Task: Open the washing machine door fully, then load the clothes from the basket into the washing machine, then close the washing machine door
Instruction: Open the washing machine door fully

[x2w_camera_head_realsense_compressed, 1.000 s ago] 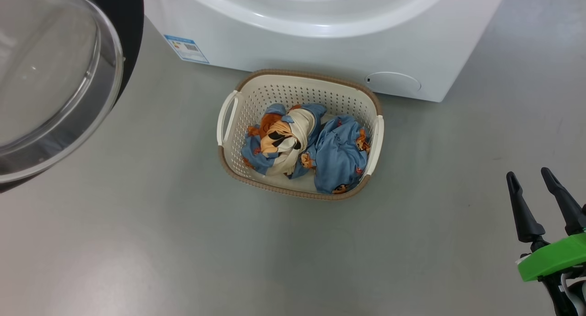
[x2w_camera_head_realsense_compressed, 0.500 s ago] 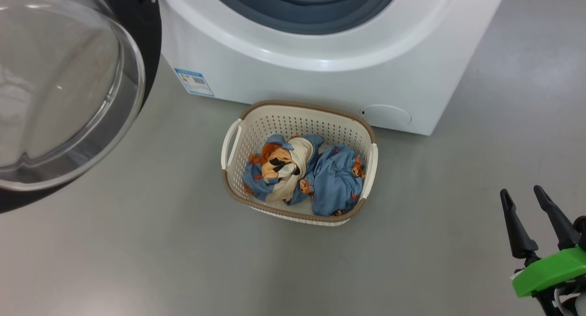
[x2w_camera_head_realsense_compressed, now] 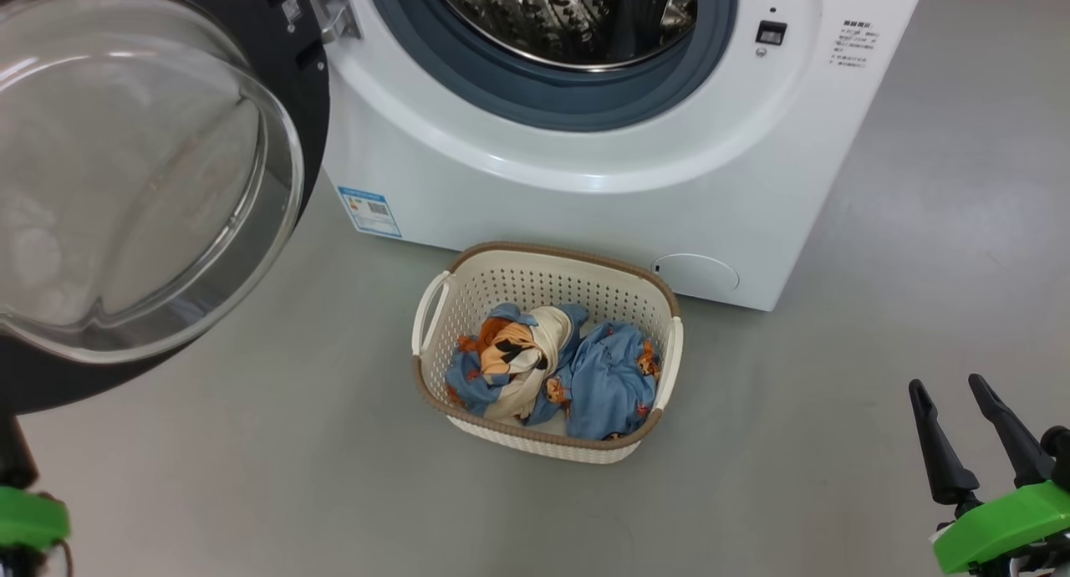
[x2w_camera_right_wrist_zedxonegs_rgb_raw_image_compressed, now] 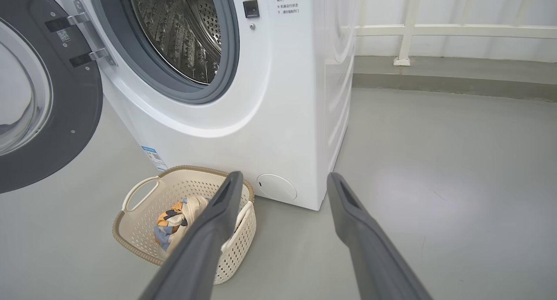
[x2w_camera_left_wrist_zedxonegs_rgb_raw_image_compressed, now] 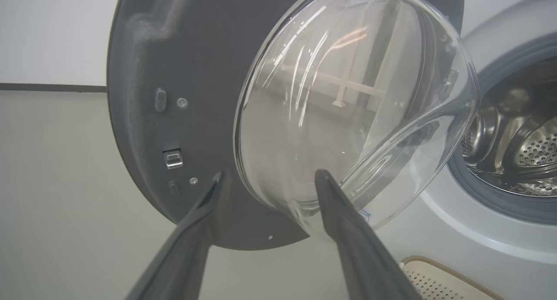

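The washing machine door [x2w_camera_head_realsense_compressed: 125, 184] stood swung wide, so opening looked done and loading came next; the clothes [x2w_camera_head_realsense_compressed: 552, 376] lay in the basket [x2w_camera_head_realsense_compressed: 543, 251] on the floor [x2w_camera_head_realsense_compressed: 251, 477] just before the washing machine [x2w_camera_head_realsense_compressed: 585, 201]. The left tool [x2w_camera_left_wrist_zedxonegs_rgb_raw_image_compressed: 269, 178] hung spread beside the door, gripping nothing, and the right tool [x2w_camera_head_realsense_compressed: 946, 386] was spread and empty too. Next, one tool should reach into the basket and pinch a bundle.

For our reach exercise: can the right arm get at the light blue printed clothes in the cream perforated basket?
Probably yes: only grey floor separates the open right end effector from the basket, where the clothes lie uncovered.
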